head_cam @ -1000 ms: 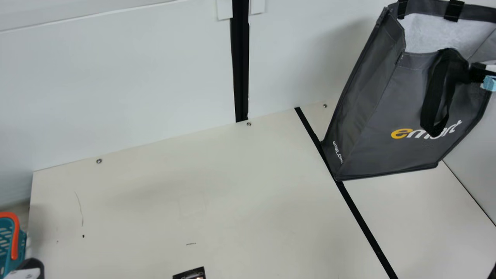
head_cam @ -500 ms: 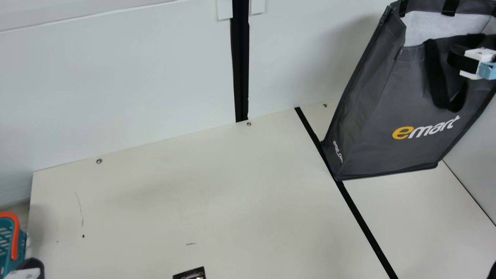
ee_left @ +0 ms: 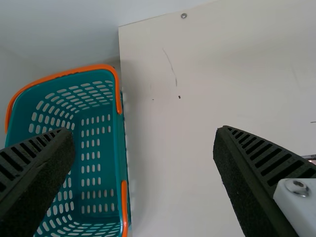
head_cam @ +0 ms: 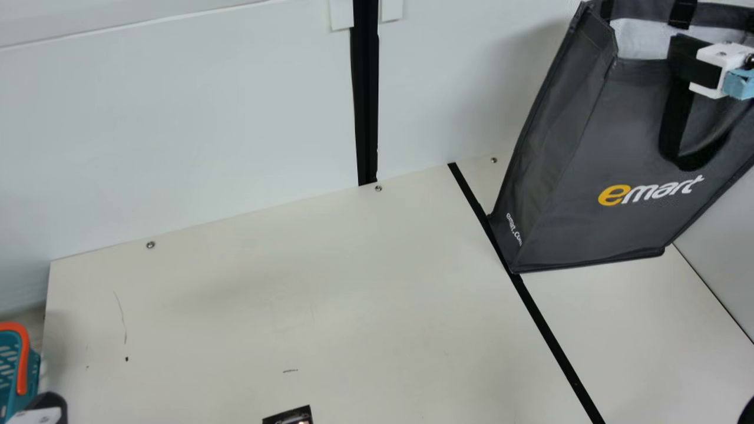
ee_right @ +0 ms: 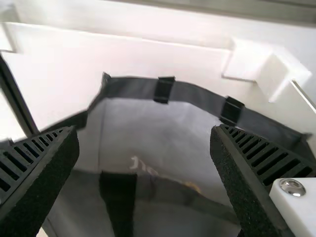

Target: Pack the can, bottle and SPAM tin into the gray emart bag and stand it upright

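One gray emart bag [head_cam: 565, 171] stands on the table [head_cam: 294, 300] at your right, mouth up and spread, with pale lining inside, gold and white lettering on its front, and a black front handle [head_cam: 673, 126] drooping in a loop. Your right fingers [head_cam: 698, 62] are at its rim by that handle; you have them wide apart, with the bag's mouth between them in the right wrist view. Whether one touches the cloth, you can't tell. The bag's lower corner meets the black stripe [head_cam: 548, 324], and a pale wall [head_cam: 471, 76] rises behind. Leftward you have a broad stretch of table up to its edge, where a teal basket [head_cam: 20, 377] sits just beyond. Your left fingers [head_cam: 48, 402] are wide too, near that basket.
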